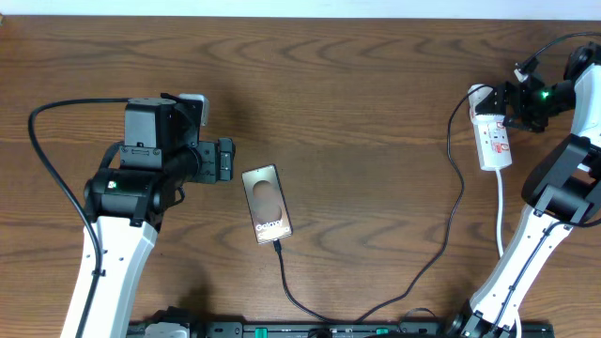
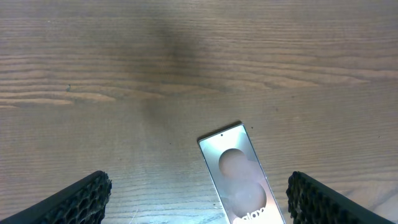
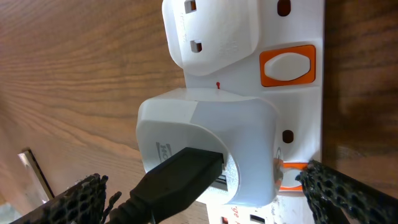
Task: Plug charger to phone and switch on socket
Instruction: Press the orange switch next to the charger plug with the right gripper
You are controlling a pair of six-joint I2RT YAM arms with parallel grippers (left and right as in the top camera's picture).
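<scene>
1. left gripper [image 1: 227,160] is held wide open with nothing in it, just beside the phone [image 1: 267,204].
2. right gripper [image 1: 512,108] is spread wide open over the socket [image 1: 495,141], and nothing is gripped.
3. the phone is laid flat, face up, on the wooden table [image 1: 357,75].
4. the charger [image 1: 462,192] is touched to the phone's near end and is run in a long curve to a white plug [image 3: 205,137] in the socket.

The phone [image 1: 267,204] lies near the middle of the table [image 1: 357,84], with the socket [image 1: 494,145] well apart at the right edge. The charger [image 1: 457,202] meets the phone's near end, runs toward the front edge, then curves right and away to the socket. The left gripper [image 1: 226,160] sits just left of the phone; the right gripper [image 1: 515,101] hangs over the socket's far end.
</scene>
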